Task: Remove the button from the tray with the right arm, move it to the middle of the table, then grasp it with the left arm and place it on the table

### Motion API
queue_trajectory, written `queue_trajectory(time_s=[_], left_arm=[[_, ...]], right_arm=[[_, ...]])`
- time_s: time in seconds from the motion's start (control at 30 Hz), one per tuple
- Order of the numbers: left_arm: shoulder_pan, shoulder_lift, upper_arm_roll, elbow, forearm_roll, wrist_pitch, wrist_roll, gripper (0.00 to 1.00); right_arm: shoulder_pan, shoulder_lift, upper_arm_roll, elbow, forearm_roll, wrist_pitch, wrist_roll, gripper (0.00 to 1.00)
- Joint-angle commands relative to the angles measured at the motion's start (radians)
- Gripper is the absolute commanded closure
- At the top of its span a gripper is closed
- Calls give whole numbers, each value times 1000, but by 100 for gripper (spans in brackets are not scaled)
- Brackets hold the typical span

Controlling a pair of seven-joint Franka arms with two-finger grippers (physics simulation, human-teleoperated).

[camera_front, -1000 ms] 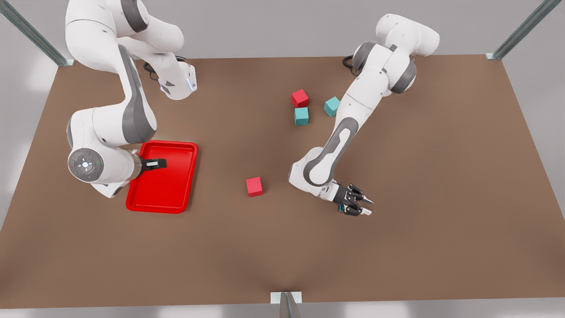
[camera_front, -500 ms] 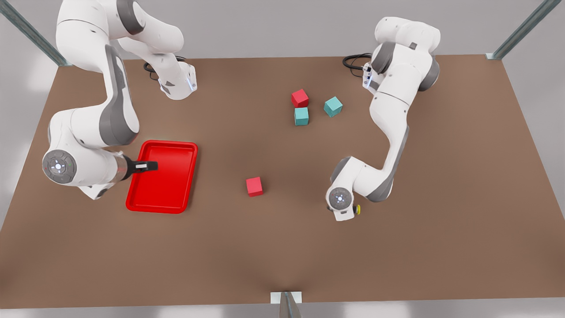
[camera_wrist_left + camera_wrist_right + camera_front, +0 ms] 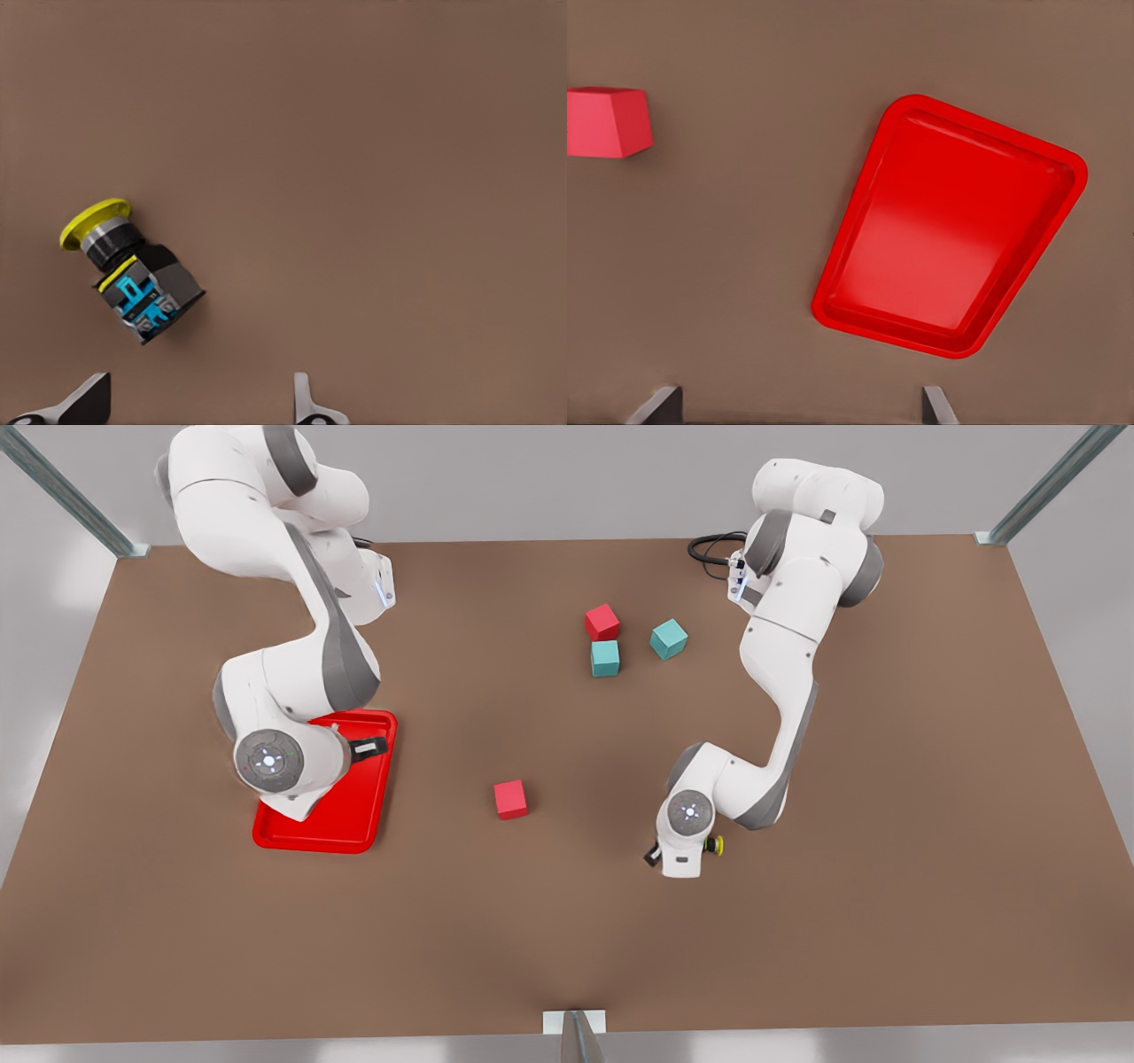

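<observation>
The small push-button with the round yellow cap and black-and-grey body (image 3: 128,270) lies on its side on the plain matte brown tabletop (image 3: 886,779), well apart from the flat bright red rectangular tray (image 3: 948,230) and toward the front view's right of the table's middle. In the front view just the button's yellow cap peeks out beside the wrist of the white arm on that side, which I take for the left arm, since its wrist camera looks straight down on the button. The left gripper (image 3: 199,403) hangs above the bare brown surface with its two fingertips spread apart and nothing between them; the button sits just beyond one fingertip, free of both. The right gripper (image 3: 797,403) hovers over the table near the tray, its fingers likewise parted and empty, and the tray holds nothing. A small red cube (image 3: 510,798) sits between the two arms, and another red cube (image 3: 601,622) with two teal cubes (image 3: 605,658) rests farther back. To my eye the task is at its last step, the button set down and let go; what remains is only for the left arm to lift straight clear without nudging the button.
</observation>
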Motion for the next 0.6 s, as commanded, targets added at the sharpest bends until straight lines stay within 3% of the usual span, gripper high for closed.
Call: queue_trajectory(time_s=[0.0,0.13,0.47,0.57], left_arm=[[1,-6,4,-24,27,76,-600,0],[0,-75,27,-168,34,150,-657,0],[9,-77,53,-205,33,230,-867,0],[9,-78,57,-218,40,230,-867,0]], right_arm=[[-20,6,-1,5,-35,-39,-4,0],[-90,6,-1,7,27,-37,-7,0],[-95,6,5,19,39,-37,-8,0],[21,10,5,5,-12,-42,-2,0]])
